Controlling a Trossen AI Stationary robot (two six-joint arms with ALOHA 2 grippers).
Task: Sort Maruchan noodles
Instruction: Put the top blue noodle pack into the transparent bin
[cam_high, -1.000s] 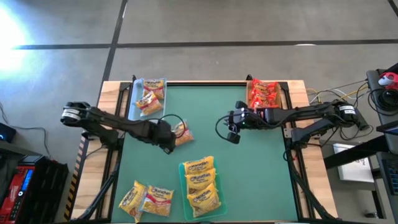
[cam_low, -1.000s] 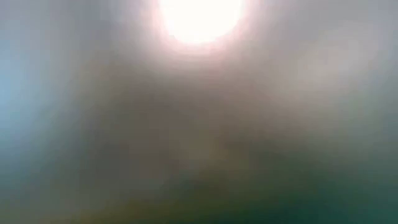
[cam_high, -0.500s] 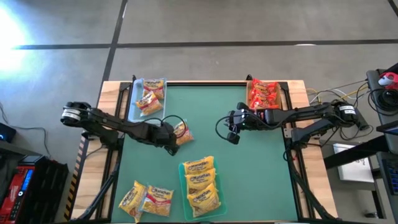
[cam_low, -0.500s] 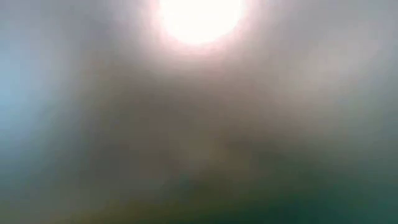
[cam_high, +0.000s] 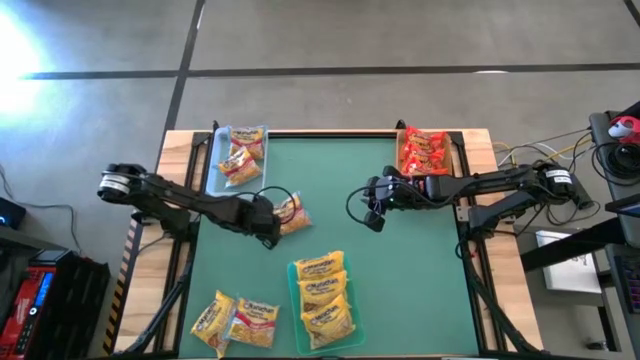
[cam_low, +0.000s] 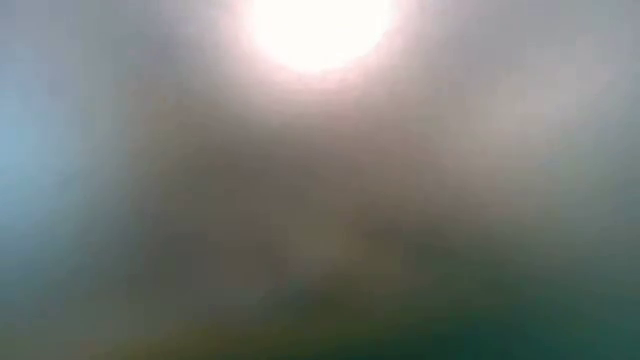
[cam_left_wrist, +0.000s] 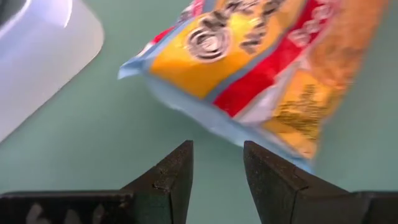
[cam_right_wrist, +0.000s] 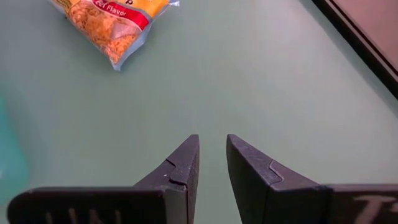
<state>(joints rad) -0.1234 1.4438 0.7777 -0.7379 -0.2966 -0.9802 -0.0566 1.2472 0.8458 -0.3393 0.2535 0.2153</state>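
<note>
The green-topped table (cam_high: 400, 290) is seen from above, with a clear rectangular tray (cam_high: 222, 160) at its far left corner holding orange-and-white packets. A green tray (cam_high: 296, 300) near the front edge carries yellow packets, and red packets (cam_high: 424, 150) are gathered at the far right corner. A loose orange-and-white crinkly noodle packet (cam_high: 292, 212) lies flat on the mat near the middle. The left gripper (cam_high: 268, 222) is placed just beside it, jaws apart and empty, the packet lying just ahead of the fingertips with its long axis slanted across the gap. The left arm is judged the nearer. The right gripper (cam_high: 375, 215) is held well apart, jaws slightly parted, nothing between them.
</note>
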